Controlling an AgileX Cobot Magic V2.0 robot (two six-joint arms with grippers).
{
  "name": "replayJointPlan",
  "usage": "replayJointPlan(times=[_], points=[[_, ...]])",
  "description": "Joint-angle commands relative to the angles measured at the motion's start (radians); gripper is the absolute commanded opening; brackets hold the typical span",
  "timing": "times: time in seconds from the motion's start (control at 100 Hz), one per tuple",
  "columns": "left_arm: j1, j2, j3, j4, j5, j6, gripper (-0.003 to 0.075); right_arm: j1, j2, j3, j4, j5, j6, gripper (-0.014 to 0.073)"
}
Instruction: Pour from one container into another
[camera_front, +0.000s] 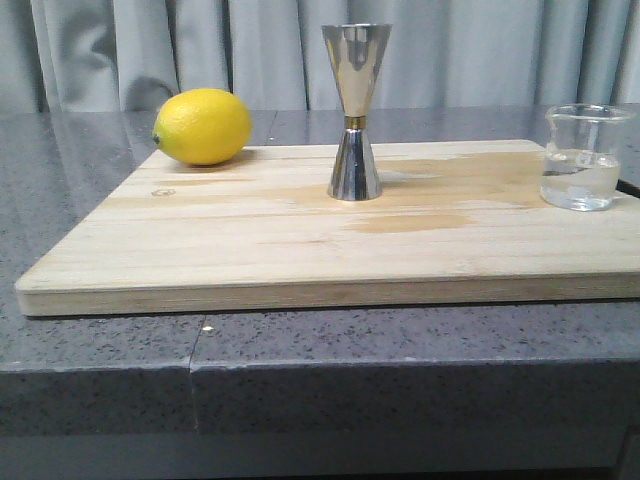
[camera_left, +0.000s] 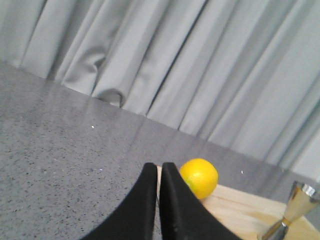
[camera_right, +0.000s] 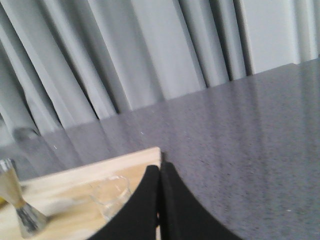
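On wood board (camera_front: 250, 240): jigger (camera_front: 355, 110) upright at centre, beaker (camera_front: 585, 157) w/ clear liquid at right edge, lemon (camera_front: 203, 126) back-left. Left gripper (camera_left: 159, 172) & right gripper (camera_right: 159, 175) both closed, empty.

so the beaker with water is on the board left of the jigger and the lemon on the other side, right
Not quite: in the front view the beaker stands right of the jigger, and the lemon is on the left. All three sit on the board.
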Motion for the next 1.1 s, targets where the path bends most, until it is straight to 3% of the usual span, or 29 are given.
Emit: replayJointPlan(times=[0.0, 0.2, 0.44, 0.59, 0.71, 0.82, 1.09], points=[[-0.041, 0.16, -0.148, -0.015, 0.057, 0.132, -0.0019, 0.004, 0.136, -0.152, -0.025, 0.074, -0.16, -0.0067], [-0.153, 0.471, -0.334, -0.071, 0.079, 0.342, -0.0019, 0.004, 0.402, -0.313, -0.023, 0.093, -0.212, -0.0067], [-0.33, 0.724, -0.417, -0.078, 0.026, 0.503, -0.0001, 0.004, 0.495, -0.329, -0.022, 0.068, -0.212, -0.0067], [-0.44, 0.853, -0.429, -0.078, -0.068, 0.543, 0.0152, 0.007, 0.495, -0.329, -0.022, 0.063, -0.212, -0.0067], [-0.531, 0.936, -0.429, -0.078, -0.174, 0.543, 0.0389, 0.007, 0.495, -0.329, -0.026, 0.063, -0.212, -0.0067], [-0.597, 0.998, -0.429, -0.091, -0.276, 0.543, 0.0544, 0.007, 0.495, -0.329, -0.026, 0.063, -0.212, -0.0067], [-0.732, 1.179, -0.429, -0.109, -0.602, 0.543, 0.0567, 0.007, 0.495, -0.329, -0.026, 0.054, -0.212, -0.0067]])
